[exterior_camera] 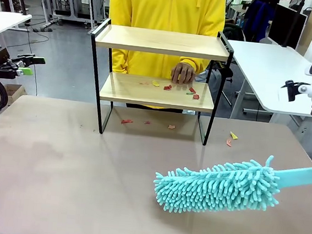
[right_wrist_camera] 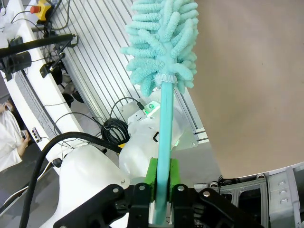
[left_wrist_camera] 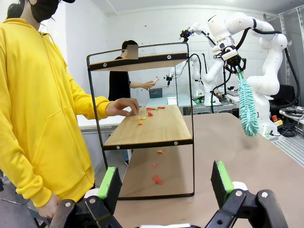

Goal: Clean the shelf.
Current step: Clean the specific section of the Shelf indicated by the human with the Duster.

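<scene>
The shelf [exterior_camera: 162,42] stands at the far middle of the table, two light boards in a black frame. Red and yellow scraps [exterior_camera: 167,87] lie on its lower board, where the hand [exterior_camera: 183,73] of a person in a yellow hoodie rests. My right gripper [right_wrist_camera: 161,178] is shut on the handle of a turquoise fluffy duster [exterior_camera: 218,186], which hangs low over the table's near right. At the left edge my left gripper [exterior_camera: 31,65] stands open and holds nothing. Its wrist view shows the shelf [left_wrist_camera: 142,128] between the green pads [left_wrist_camera: 110,183] and the duster [left_wrist_camera: 247,107] farther off.
More scraps [exterior_camera: 127,121] lie on the brown table [exterior_camera: 57,168] under the shelf, and some [exterior_camera: 232,136] to its right. White tables stand at the far right [exterior_camera: 266,67] and far left [exterior_camera: 2,22]. The person stands close behind the shelf.
</scene>
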Available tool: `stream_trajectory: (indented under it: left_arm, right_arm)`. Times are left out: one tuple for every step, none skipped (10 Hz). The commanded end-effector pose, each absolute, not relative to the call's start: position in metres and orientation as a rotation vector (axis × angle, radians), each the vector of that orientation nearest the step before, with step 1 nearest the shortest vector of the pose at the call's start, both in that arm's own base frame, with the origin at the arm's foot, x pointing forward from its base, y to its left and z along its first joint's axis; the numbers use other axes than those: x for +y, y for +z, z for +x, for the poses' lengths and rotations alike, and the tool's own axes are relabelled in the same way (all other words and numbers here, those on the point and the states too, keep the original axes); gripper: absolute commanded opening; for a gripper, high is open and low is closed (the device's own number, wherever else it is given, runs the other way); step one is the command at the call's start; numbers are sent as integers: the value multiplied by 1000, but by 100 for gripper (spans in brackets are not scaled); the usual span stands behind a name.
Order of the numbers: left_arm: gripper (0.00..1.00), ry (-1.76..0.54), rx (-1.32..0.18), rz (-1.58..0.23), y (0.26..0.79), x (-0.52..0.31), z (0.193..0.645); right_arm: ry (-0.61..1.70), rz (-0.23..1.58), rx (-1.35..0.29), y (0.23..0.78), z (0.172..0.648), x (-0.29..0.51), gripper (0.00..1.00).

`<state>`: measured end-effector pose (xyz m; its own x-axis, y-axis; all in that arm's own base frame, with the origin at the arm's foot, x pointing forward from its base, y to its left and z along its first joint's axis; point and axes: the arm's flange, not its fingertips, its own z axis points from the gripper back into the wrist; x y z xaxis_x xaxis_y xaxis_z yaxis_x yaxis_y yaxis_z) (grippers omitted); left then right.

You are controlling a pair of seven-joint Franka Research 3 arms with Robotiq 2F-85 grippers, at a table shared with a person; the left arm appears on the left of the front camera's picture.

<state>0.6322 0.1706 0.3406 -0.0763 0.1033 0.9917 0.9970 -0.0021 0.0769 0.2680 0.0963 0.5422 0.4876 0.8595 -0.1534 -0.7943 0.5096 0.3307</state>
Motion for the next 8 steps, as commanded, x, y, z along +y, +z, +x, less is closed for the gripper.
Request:
stream_trajectory:
  left_arm:
    - [100, -1218, -1340, -1246, 343, 170, 631]
    - [100, -1218, -1340, -1246, 343, 170, 631]
    - [100, -1218, -1340, -1246, 343, 170, 631]
    - [100, -1218, -1340, -1246, 343, 170, 631]
    - [100, -1218, -1340, -1246, 343, 170, 631]
    - [100, -1218, -1340, -1246, 343, 170, 631]
    - [100, -1218, -1340, -1246, 343, 170, 631]
    - [100, -1218, -1340, -1246, 343, 170, 631]
  right_arm:
    - [1015, 233, 313, 545, 268, 96, 13]
    - [1015, 233, 313, 545, 268, 96, 13]
    - [1015, 233, 313, 545, 268, 96, 13]
    - [1015, 233, 313, 545, 268, 96, 13]
    - [1015, 233, 313, 545, 268, 96, 13]
    - [1015, 233, 313, 545, 268, 96, 13]
    - [1015, 233, 313, 545, 268, 96, 13]
    - [1015, 233, 313, 545, 268, 96, 13]
